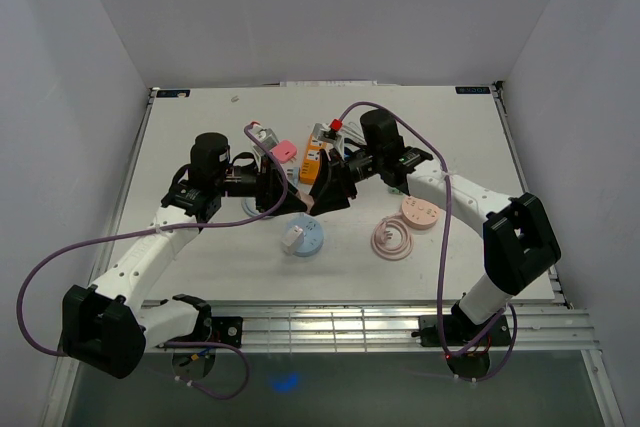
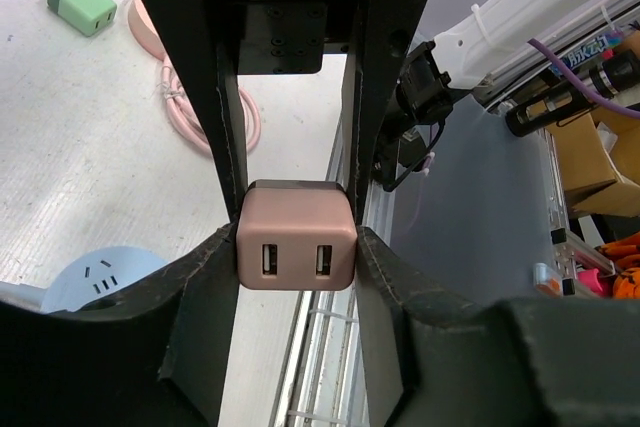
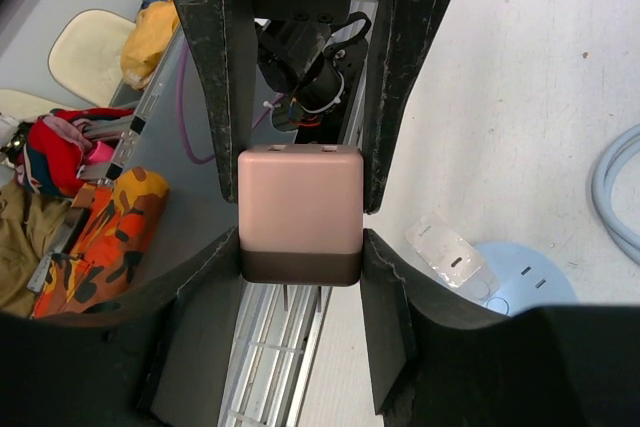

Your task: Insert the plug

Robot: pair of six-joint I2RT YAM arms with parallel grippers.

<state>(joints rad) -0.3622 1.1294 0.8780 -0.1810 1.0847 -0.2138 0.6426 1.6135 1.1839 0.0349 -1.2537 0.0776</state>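
Both the left pincer and right pincer pinch the pink plastic cube plug; release right once left sits square.

**A robot lab test cell**

A white table boxed in by plain white walls fills the overhead view. A left arm and a right arm are bolted to a metal rail at the bottom edge, trailing purple cable. Off the table, the wrist views catch a cardboard box at right, and a cream chair and bright cloth at left.
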